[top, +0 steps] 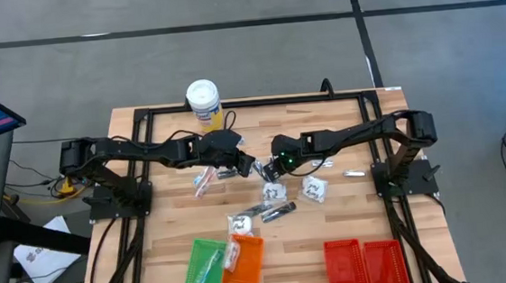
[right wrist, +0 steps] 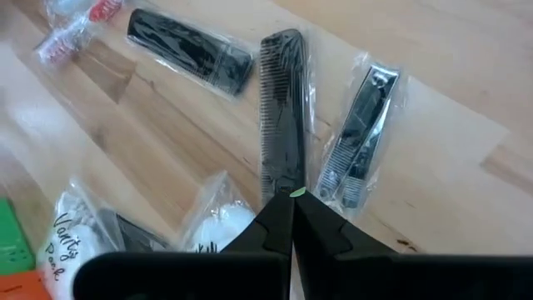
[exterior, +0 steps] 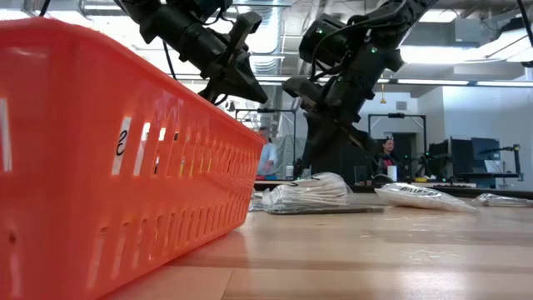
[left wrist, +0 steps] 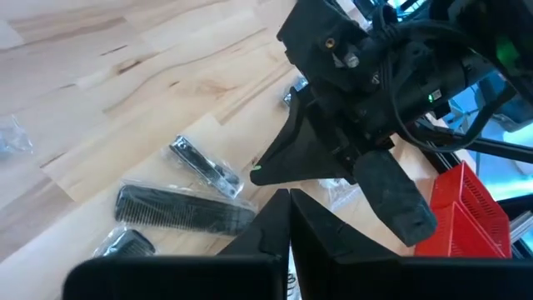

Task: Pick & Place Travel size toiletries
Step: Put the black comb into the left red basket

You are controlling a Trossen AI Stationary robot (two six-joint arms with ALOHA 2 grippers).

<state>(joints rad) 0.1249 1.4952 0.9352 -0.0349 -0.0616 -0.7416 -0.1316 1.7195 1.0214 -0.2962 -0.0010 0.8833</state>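
Left tool (left wrist: 289, 218) closed above wrapped comb (left wrist: 185, 210); nail clipper (left wrist: 206, 167) beside; right tool (left wrist: 268, 171) close.

My two arms are dark, almost black, with loose black cables along them. My right gripper (left wrist: 275, 171) has silver screws on its housing, a small green light, and matte black wedge-shaped fingers (right wrist: 279, 218).

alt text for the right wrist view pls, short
The right pincer, shut and empty, hangs over a wooden table, its tip above a wrapped black comb. Wrapped nail clippers lie beside the comb, another dark wrapped item farther off, and white packets near the pincer.
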